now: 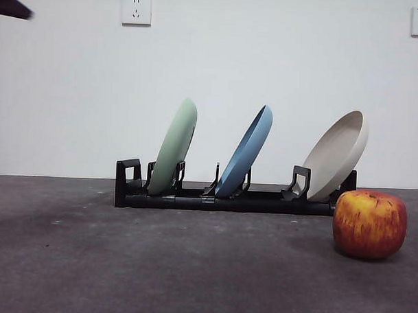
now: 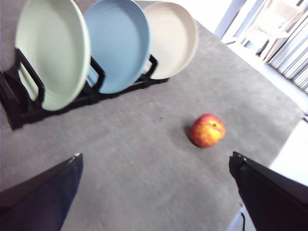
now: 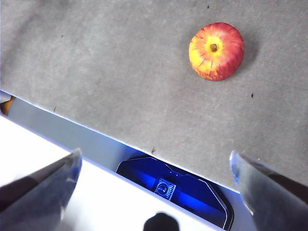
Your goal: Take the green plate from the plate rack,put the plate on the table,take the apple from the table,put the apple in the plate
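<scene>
The green plate (image 1: 175, 147) leans in the left slot of the black plate rack (image 1: 225, 198); in the left wrist view the green plate (image 2: 52, 50) is the end one in the plate rack (image 2: 21, 103). The red and yellow apple (image 1: 369, 223) rests on the dark grey table (image 1: 157, 264) in front of the rack's right end, and also shows as the apple (image 2: 208, 130) and the apple (image 3: 216, 51). My left gripper (image 2: 156, 166) hangs open above the table, well short of the rack. My right gripper (image 3: 155, 166) is open over the table's edge, away from the apple.
A blue plate (image 1: 245, 152) stands in the rack's middle slot and a beige plate (image 1: 337, 155) in its right slot. The table edge (image 3: 96, 129) runs below the right gripper, with a dark blue device (image 3: 173, 185) beyond it. A black arm tip (image 1: 12, 4) shows at the top left corner.
</scene>
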Robot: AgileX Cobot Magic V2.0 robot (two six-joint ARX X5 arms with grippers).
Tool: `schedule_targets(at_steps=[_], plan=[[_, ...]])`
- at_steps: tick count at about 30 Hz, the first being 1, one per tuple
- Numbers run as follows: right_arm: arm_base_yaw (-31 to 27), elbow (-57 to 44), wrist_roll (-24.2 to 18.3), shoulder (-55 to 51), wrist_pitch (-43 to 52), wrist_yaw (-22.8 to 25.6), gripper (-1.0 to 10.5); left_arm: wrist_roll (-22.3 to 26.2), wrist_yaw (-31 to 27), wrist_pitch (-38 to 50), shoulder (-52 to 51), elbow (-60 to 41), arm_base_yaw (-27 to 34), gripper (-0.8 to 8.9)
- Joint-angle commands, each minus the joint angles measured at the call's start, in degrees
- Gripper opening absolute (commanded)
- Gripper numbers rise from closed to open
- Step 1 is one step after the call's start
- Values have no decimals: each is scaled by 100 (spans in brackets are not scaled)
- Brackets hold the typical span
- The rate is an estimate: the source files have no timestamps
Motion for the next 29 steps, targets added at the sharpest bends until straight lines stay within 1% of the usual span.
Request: schedule_targets(at_steps=[1, 7, 11, 15, 18, 23, 29], plan=[[15, 13, 37, 28, 20, -9, 721, -26, -245, 280, 651, 444, -258, 596], [15, 13, 37, 28, 26, -9, 721, 50, -828, 955, 2153, 1515, -708, 595], [15, 13, 37, 28, 26, -9, 721, 105, -1163, 1095, 3156, 2264, -922, 595], [15, 13, 37, 28, 26, -9, 721, 120, -1375, 1156, 4048, 2938, -1060, 595], [15, 13, 39, 28, 26, -9, 721, 120, -1600, 1263, 4564, 3303, -1130, 595], [15, 13, 61, 28, 26, -9, 720, 120, -1799, 1335, 5281, 3786, -1185, 595], [15, 13, 59, 28, 31, -7, 720, 116, -1878, 1617, 5707, 3853, -1252, 594]])
